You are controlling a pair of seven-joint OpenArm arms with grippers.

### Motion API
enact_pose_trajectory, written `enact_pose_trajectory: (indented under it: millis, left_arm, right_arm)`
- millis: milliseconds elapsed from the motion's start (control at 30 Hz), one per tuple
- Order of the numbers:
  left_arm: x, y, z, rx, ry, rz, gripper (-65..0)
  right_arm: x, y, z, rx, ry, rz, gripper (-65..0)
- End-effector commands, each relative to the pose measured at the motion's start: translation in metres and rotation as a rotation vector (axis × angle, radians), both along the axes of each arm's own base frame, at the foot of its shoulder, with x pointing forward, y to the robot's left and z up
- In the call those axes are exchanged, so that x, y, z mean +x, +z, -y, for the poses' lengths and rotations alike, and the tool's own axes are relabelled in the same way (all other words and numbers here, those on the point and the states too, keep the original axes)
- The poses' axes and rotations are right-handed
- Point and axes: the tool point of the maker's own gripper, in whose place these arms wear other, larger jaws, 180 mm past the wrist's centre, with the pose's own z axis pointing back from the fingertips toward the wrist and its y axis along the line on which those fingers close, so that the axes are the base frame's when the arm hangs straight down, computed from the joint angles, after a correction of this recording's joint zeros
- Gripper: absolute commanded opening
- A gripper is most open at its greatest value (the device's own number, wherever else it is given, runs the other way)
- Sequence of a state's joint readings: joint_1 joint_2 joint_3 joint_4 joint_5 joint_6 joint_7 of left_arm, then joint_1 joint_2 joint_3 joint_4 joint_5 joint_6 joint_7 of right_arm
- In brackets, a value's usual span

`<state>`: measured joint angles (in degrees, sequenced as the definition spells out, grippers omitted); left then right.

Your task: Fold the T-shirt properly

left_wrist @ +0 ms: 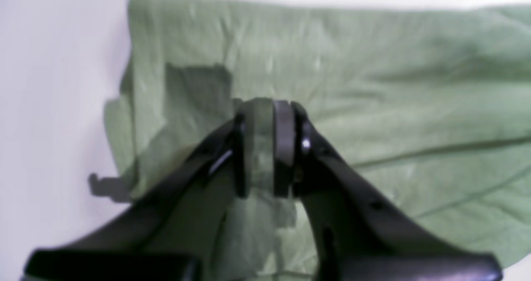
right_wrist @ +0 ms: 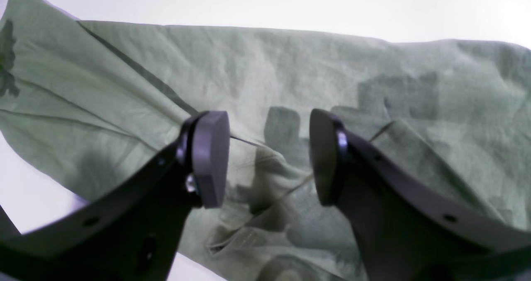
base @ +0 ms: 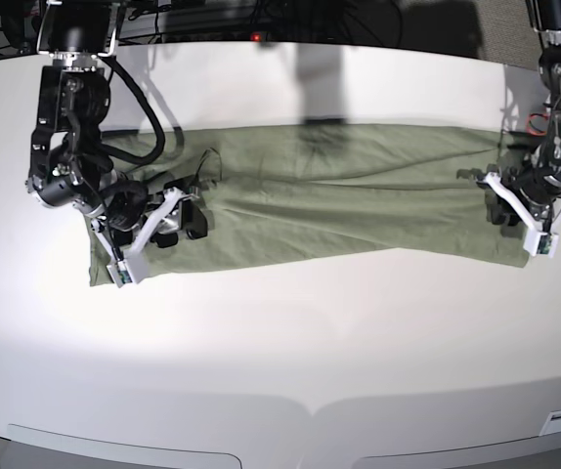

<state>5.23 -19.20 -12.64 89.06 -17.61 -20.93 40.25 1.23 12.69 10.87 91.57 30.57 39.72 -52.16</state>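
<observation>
You are working mid-fold: the T-shirt is lying on the white surface as a long, already narrowed band, wrinkled, running side to side, with one arm at each end of it. The left end effector is sitting at one end of the T-shirt, its pads nearly closed above the green fabric with nothing between them, so that end is not gripped. The right end effector is hovering over the opposite end of the T-shirt with its pads standing apart and nothing between them; a bunched hem or sleeve edge is lying just below the gap. Judgement: the step in hand is securing both ends before bringing one over toward the other. The next move is calling for you to lower the left end effector onto the outer edge of its end, taking every layer, and to close before any lifting.
</observation>
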Motion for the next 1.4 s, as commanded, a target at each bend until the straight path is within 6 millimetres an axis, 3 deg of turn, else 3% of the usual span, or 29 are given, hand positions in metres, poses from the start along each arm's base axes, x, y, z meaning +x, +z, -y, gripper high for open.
enact_pose_trajectory:
  millis: [0, 67, 133, 300, 567, 800, 933, 1033, 1200, 1367]
  left_arm:
    - [0.013, 0.020, -0.002, 0.010, -0.006, 0.068, -56.4]
    - [0.015, 0.025, -0.001, 0.017, -0.012, 0.083, -55.1]
    - [0.015, 0.025, -0.005, 0.058, -0.016, 0.081, -48.6]
    - [0.015, 0.025, -0.016, 0.156, -0.021, 0.085, -19.8]
    - [0.020, 0.030, -0.016, 0.160, -0.024, 0.123, -19.5]
    - [0.023, 0.032, -0.028, 0.234, -0.017, 0.091, -19.5]
    - [0.036, 0.051, -0.052, 0.275, 0.018, 0.098, -19.5]
    - [0.044, 0.062, -0.078, 0.222, 0.063, 0.091, -19.5]
    - [0.036, 0.029, -0.112, 0.028, 0.080, -0.083, -19.5]
    - [0.013, -0.004, -0.101, -0.339, 0.030, -0.259, -19.5]
  right_arm:
    - [0.010, 0.016, 0.000, 0.016, 0.003, 0.058, -33.6]
    - [0.010, 0.016, 0.000, 0.016, 0.003, 0.057, -33.6]
    - [0.010, 0.017, 0.000, 0.016, 0.003, 0.058, -33.5]
    - [0.010, 0.017, 0.000, 0.017, 0.003, 0.059, -33.5]
    - [0.010, 0.017, 0.000, 0.017, 0.003, 0.059, -33.5]
    - [0.010, 0.017, -0.001, 0.017, 0.003, 0.059, -33.5]
    - [0.010, 0.020, -0.003, 0.028, 0.006, 0.066, -33.5]
    - [0.013, 0.044, -0.014, 0.099, 0.025, 0.129, -33.5]
    - [0.014, 0.087, -0.025, 0.080, 0.071, 0.256, -33.5]
    - [0.011, 0.104, -0.029, 0.052, 0.096, 0.299, -33.5]
